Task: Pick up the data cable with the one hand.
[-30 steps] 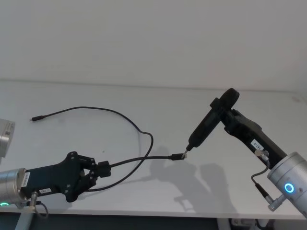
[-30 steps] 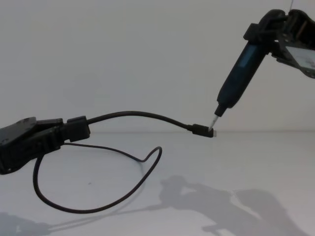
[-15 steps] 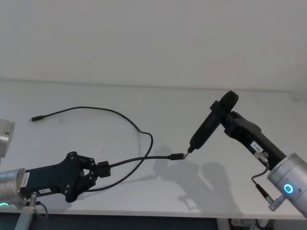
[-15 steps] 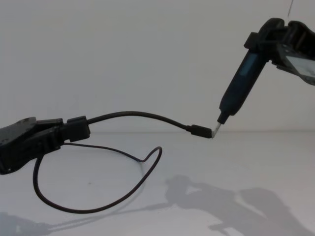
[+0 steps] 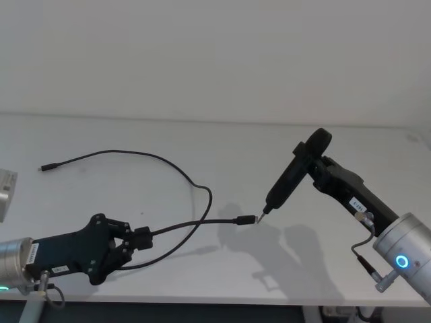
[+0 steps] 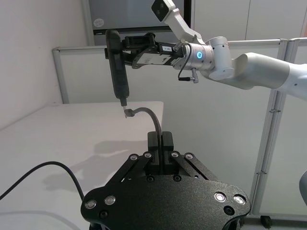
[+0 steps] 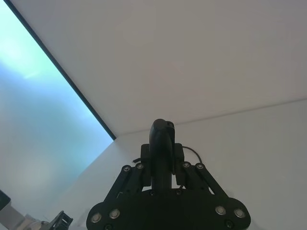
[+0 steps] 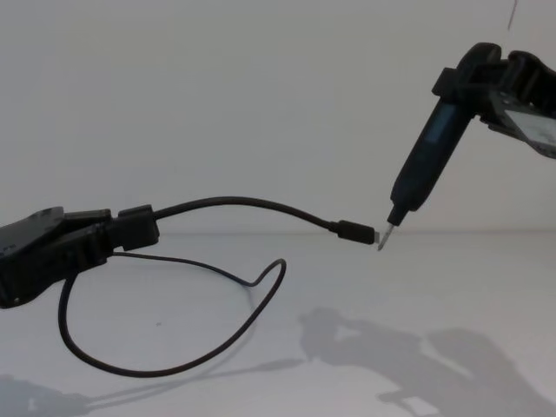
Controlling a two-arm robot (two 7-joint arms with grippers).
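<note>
The data cable [image 5: 196, 190] is a thin black line looping over the white table [image 5: 222, 141], with its far end [image 5: 43, 168] lying at the left. My left gripper [image 5: 135, 239], the black two-fingered hand, is shut on the thin cable itself and holds the plug end [image 8: 357, 233] out level above the table. In the left wrist view the cable [image 6: 153, 117] curves up out of the left gripper [image 6: 160, 143]. My right gripper [image 5: 323, 167] is shut on a slim black pen-like tool [image 5: 288, 180]. The tool's metal tip [image 8: 385, 236] hangs just right of the plug.
A grey-white corner [image 5: 5, 192] of my left arm shows at the table's left edge. The table's front edge [image 5: 222, 299] runs just below both arms. A plain white wall [image 5: 215, 54] stands behind. The right wrist view looks along the tool [image 7: 161, 143] between the closed fingers [image 7: 184, 172].
The tool's tip has drifted slightly right, off the plug it was touching. My left gripper has stayed where it was, and so has the cable's far end.
</note>
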